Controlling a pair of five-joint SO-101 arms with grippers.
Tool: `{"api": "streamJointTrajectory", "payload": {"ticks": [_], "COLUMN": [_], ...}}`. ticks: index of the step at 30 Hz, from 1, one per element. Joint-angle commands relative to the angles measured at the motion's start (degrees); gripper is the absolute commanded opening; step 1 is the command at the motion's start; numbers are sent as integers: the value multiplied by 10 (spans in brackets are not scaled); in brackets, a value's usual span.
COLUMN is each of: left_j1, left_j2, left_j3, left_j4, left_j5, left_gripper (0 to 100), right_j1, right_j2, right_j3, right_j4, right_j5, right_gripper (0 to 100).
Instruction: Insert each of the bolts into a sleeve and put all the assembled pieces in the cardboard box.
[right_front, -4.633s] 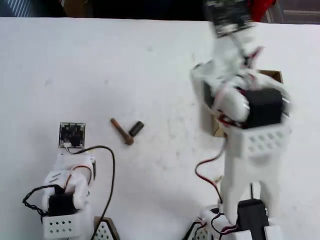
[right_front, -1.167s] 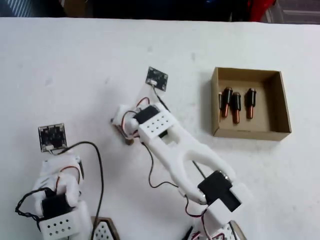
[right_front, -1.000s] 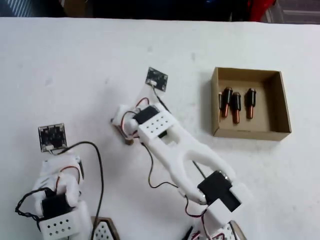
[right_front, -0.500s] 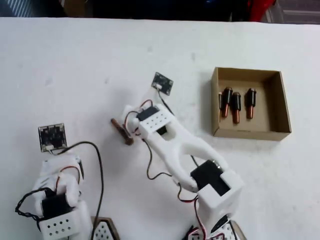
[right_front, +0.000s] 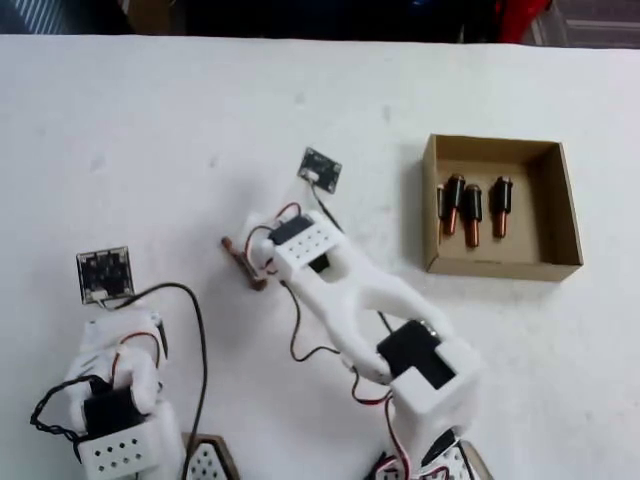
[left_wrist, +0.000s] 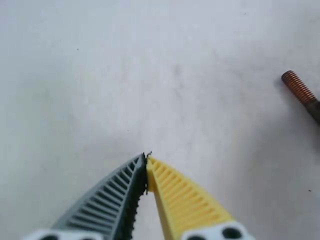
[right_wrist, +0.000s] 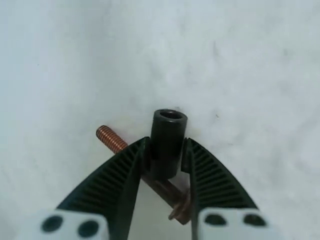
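My right gripper (right_wrist: 165, 145) is shut on a black sleeve (right_wrist: 168, 140), which stands out between its dark fingers. A copper bolt (right_wrist: 111, 138) lies on the white table just under the sleeve, crossing beneath the fingers. From above, the right arm (right_front: 345, 285) stretches to the table's middle, with the bolt (right_front: 243, 262) showing at its tip. My left gripper (left_wrist: 146, 161) is shut on nothing near the front left, and the bolt's threaded end (left_wrist: 299, 89) lies off to its side. The cardboard box (right_front: 555, 205) at the right holds four assembled pieces (right_front: 472, 212).
The left arm (right_front: 115, 390) sits folded at the front left corner. Bare white table (right_front: 150, 120) spreads across the back and left. Red and black cables (right_front: 295, 330) hang by the right arm.
The right arm swung from over the box to the sleeve and bolt. In the last second its gripper shifted slightly right with the sleeve, uncovering the bolt. The left arm stayed still.
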Motion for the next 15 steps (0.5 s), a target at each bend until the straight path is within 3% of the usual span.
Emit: {"api": "streamJointTrajectory", "payload": {"ticks": [1, 11, 15], "left_j1": [0, 0, 0], "left_j2": [-5, -5, -5], "left_j3": [-1, -1, -1], "left_j4": [-1, -1, -1], "left_j5": [-4, -4, -5], "left_gripper": [24, 24, 24], "right_j1": [-4, 25, 50], "right_j2": [23, 36, 17], "right_j3": [-17, -41, -41], "right_j4": [-6, 61, 105], "right_j5": [-4, 3, 105], "right_gripper": [91, 87, 87]}}
